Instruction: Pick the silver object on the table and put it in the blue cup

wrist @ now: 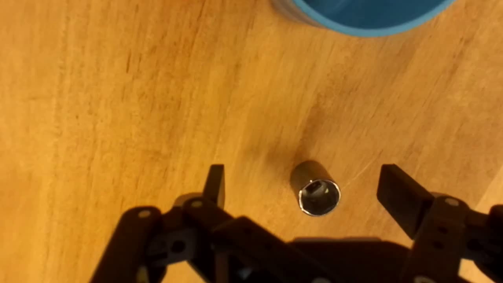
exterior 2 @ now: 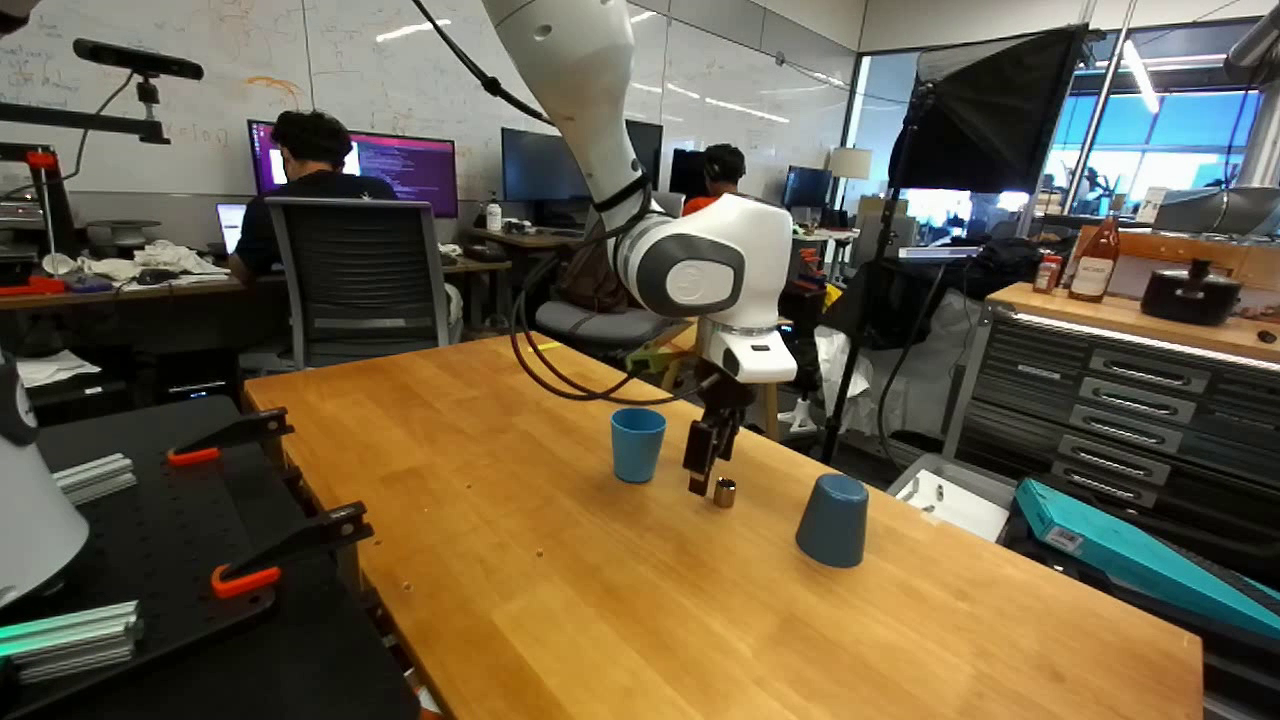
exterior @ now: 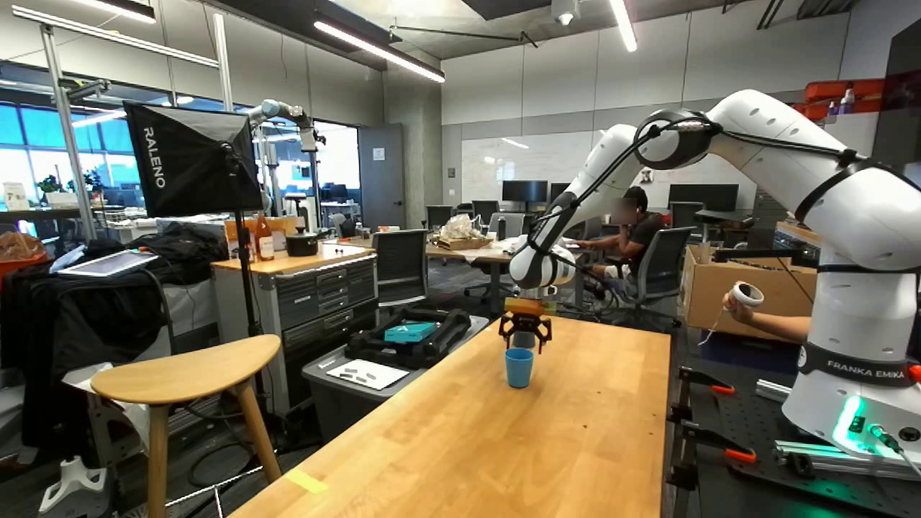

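The silver object (wrist: 314,192) is a small hollow metal cylinder standing upright on the wooden table (wrist: 118,118). It also shows in an exterior view (exterior 2: 725,493); in the exterior view with the whole arm I cannot make it out. My gripper (wrist: 304,181) is open and low over the table. In the wrist view the silver object lies between the two fingers, touching neither. The gripper shows in both exterior views (exterior: 524,345) (exterior 2: 708,480). The blue cup (exterior 2: 637,450) stands upright, mouth up, close beside the gripper. It also shows in the wrist view (wrist: 365,30) and elsewhere (exterior: 518,368).
A darker blue cup (exterior 2: 832,525) stands upside down on the table, on the far side of the silver object from the blue cup. It is partly behind the gripper in an exterior view (exterior: 524,339). Orange-tipped clamps (exterior 2: 250,575) sit along the table edge by the robot base.
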Robot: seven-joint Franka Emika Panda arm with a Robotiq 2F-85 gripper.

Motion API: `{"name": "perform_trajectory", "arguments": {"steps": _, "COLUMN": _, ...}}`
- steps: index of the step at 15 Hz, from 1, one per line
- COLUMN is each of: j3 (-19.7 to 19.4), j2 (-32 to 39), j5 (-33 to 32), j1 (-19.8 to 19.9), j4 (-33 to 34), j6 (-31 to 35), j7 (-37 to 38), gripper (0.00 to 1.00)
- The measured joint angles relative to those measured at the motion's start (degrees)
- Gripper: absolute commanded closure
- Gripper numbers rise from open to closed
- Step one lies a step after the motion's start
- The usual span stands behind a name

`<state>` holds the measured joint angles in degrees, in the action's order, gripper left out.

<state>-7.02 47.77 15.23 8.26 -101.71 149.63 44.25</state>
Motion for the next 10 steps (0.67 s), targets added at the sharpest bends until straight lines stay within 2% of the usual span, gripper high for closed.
{"name": "perform_trajectory", "arguments": {"steps": 1, "j3": 0.0, "j2": 0.4, "j5": 0.1, "j1": 0.0, "j4": 0.7, "j6": 0.0, "j7": 0.0, "gripper": 0.0}}
{"name": "perform_trajectory", "arguments": {"steps": 2, "j3": 0.0, "j2": 0.9, "j5": 0.1, "j1": 0.0, "j4": 1.4, "j6": 0.0, "j7": 0.0, "gripper": 0.25}}
{"name": "perform_trajectory", "arguments": {"steps": 3, "j3": 0.0, "j2": 1.4, "j5": 0.1, "j1": 0.1, "j4": 2.0, "j6": 0.0, "j7": 0.0, "gripper": 0.26}}
{"name": "perform_trajectory", "arguments": {"steps": 6, "j3": -0.2, "j2": 3.6, "j5": 0.1, "j1": 0.1, "j4": 3.7, "j6": 0.0, "j7": 0.0, "gripper": 0.51}}
{"name": "perform_trajectory", "arguments": {"steps": 10, "j3": -0.2, "j2": 5.9, "j5": 0.1, "j1": 0.0, "j4": 5.4, "j6": 0.2, "j7": 0.0, "gripper": 0.79}}
